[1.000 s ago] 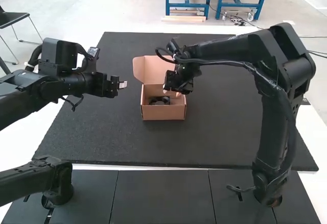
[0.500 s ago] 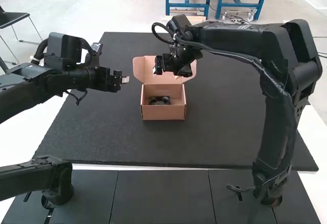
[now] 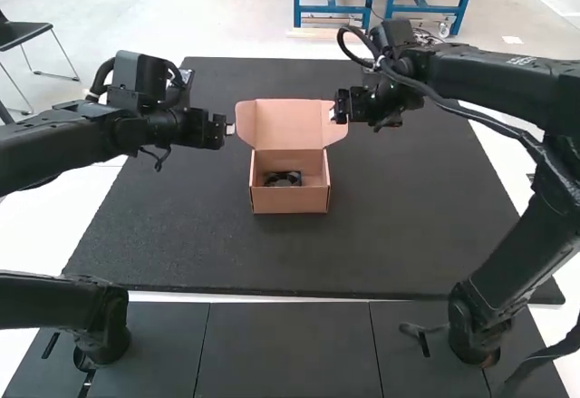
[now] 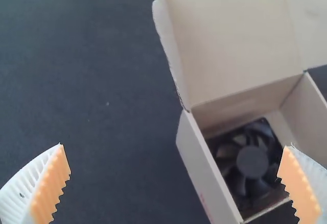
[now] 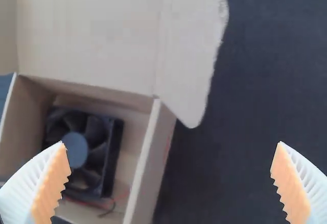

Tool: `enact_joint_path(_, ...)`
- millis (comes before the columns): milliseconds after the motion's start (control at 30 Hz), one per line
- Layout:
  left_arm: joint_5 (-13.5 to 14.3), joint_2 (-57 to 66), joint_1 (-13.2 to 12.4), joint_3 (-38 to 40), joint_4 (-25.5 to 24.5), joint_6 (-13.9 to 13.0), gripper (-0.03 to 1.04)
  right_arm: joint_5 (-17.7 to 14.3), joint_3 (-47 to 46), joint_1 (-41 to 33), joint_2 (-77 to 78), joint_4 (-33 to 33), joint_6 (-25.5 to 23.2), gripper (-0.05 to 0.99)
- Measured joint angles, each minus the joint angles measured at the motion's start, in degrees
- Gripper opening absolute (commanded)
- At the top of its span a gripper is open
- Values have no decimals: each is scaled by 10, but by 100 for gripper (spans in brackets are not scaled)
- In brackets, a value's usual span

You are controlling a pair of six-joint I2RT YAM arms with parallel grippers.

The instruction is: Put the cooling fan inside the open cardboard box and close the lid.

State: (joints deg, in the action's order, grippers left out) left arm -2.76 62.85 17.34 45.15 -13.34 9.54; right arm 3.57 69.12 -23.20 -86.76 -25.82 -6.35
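Observation:
The small cardboard box (image 3: 288,193) stands open at the middle of the black mat, its lid (image 3: 285,124) upright at the back. The black cooling fan (image 3: 282,179) lies flat inside it, and is the fan (image 4: 249,164) and fan (image 5: 80,148) in the wrist views. My left gripper (image 3: 220,130) hovers just left of the lid's left edge, open, with nothing between its fingers (image 4: 49,182). My right gripper (image 3: 341,108) hangs by the lid's right side flap (image 5: 193,55), open and holding nothing.
The black mat (image 3: 181,217) covers most of the table, with white table edge (image 3: 36,226) at the left. Open mat lies in front of and to both sides of the box.
My right gripper rose from over the box and swung back and right, to beside the lid's right flap. My left gripper moved right and back, toward the lid's left edge.

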Motion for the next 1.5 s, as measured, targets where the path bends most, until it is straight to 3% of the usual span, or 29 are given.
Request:
enact_joint_path(567, 82, 99, -24, 0, 98, 0, 96, 0, -41, 13, 5, 114, 11, 89)
enact_joint_path(933, 93, 192, -24, 41, 158, 0, 96, 0, -40, 13, 4, 130, 9, 89)
enact_joint_path(1500, 125, 221, -24, 54, 176, 0, 96, 30, -40, 13, -48, 143, 10, 89)
